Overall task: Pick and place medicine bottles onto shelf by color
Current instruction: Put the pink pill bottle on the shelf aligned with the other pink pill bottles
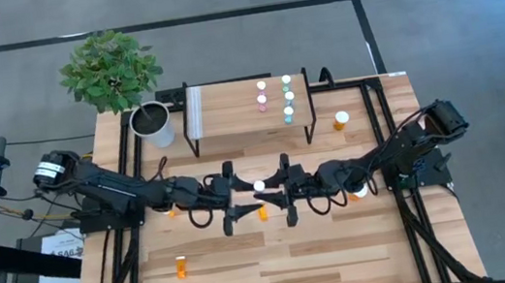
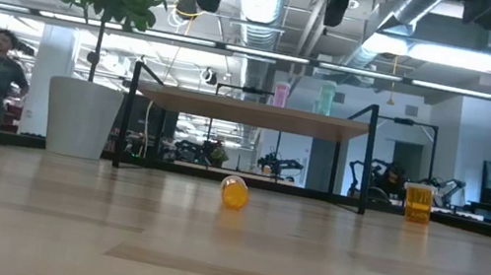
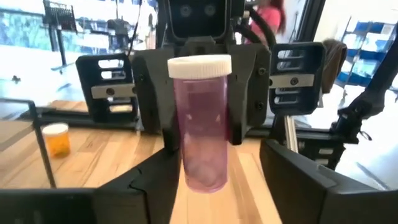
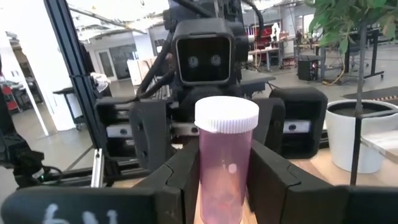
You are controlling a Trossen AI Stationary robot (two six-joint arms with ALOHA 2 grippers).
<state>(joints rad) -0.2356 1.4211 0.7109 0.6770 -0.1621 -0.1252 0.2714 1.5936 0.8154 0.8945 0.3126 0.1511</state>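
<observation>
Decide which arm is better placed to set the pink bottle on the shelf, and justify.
Right, probably: the right tool is shut on the pink bottle, while the left tool stands open around it, not gripping. The shelf sits about equally near both.

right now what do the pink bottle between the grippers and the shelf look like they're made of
The pink bottle looks like translucent tinted plastic: light passes through its wall, and its white cap is opaque, ridged and matte. The right gripper grips it. The shelf seems a pale wood plank, grain visible, on thin black legs, probably metal.
</observation>
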